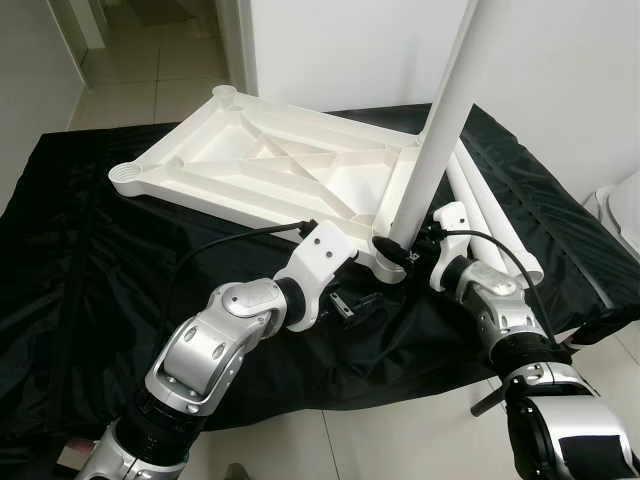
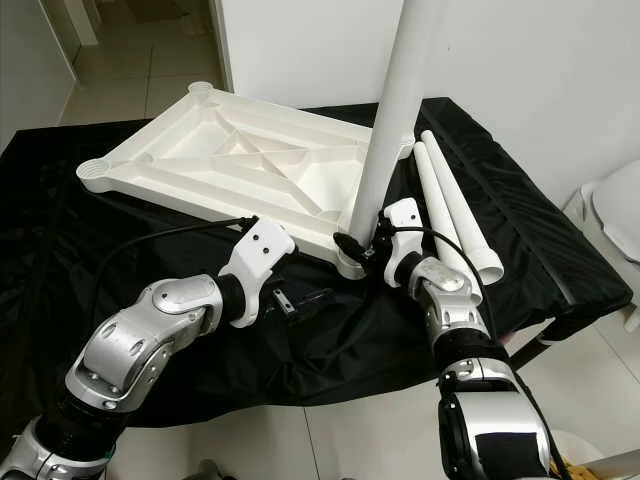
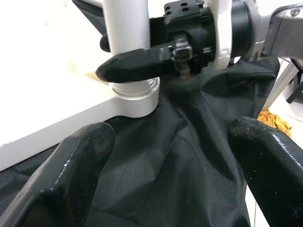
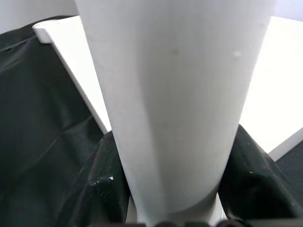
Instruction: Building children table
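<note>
So the white tabletop is lying upside down on a black cloth that's covering the counter, ribs facing up. One white leg is standing upright in the near corner socket of the tabletop, leaning a touch to the right at the top. The right pincer is pinching that leg just above the socket; one black finger is pressing on the tube's side. The left pincer is sitting low over the cloth just beside that same corner, fingers spread wide and holding nothing. Two more loose legs are lying side by side on the cloth to the right of the tabletop, right behind the right arm. Tiled floor is showing behind the counter.
</note>
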{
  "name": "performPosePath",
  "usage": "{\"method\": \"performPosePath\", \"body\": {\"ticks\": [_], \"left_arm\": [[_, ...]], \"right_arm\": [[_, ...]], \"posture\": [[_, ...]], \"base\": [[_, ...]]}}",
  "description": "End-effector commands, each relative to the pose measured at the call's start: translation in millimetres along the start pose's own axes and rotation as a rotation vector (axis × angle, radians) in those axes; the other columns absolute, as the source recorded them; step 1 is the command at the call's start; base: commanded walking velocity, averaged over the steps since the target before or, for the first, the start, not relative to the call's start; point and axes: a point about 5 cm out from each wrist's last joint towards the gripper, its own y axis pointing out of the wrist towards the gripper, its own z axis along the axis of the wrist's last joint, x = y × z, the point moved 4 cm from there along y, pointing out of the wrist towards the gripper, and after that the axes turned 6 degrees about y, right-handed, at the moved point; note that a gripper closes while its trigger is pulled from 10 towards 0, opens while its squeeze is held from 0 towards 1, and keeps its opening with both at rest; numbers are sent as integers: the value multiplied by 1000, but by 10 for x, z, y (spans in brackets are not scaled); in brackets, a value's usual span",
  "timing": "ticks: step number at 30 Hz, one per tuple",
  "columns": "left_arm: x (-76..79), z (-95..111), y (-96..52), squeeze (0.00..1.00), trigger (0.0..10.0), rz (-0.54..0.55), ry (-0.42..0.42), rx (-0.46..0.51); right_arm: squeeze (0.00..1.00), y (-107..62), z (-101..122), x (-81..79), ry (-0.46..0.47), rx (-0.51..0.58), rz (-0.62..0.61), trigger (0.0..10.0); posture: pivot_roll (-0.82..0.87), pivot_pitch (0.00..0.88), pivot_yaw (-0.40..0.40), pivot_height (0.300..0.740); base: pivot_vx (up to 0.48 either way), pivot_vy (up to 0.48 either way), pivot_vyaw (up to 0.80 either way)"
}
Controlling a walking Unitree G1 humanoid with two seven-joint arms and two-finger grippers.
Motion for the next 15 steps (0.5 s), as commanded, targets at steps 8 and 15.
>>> {"method": "performPosePath", "body": {"ticks": [8,15], "left_arm": [[15,4,5,0,10000,-6,1,-2],[29,2,18,0,10000,-9,-3,-1]], "right_arm": [[0,-24,-122,-3,133,41,-189,0],[0,-32,-114,-42,173,81,-352,0]], "posture": [[-68,47,24,740],[-74,46,12,740]], "base": [[0,0,0],[0,0,0]]}}
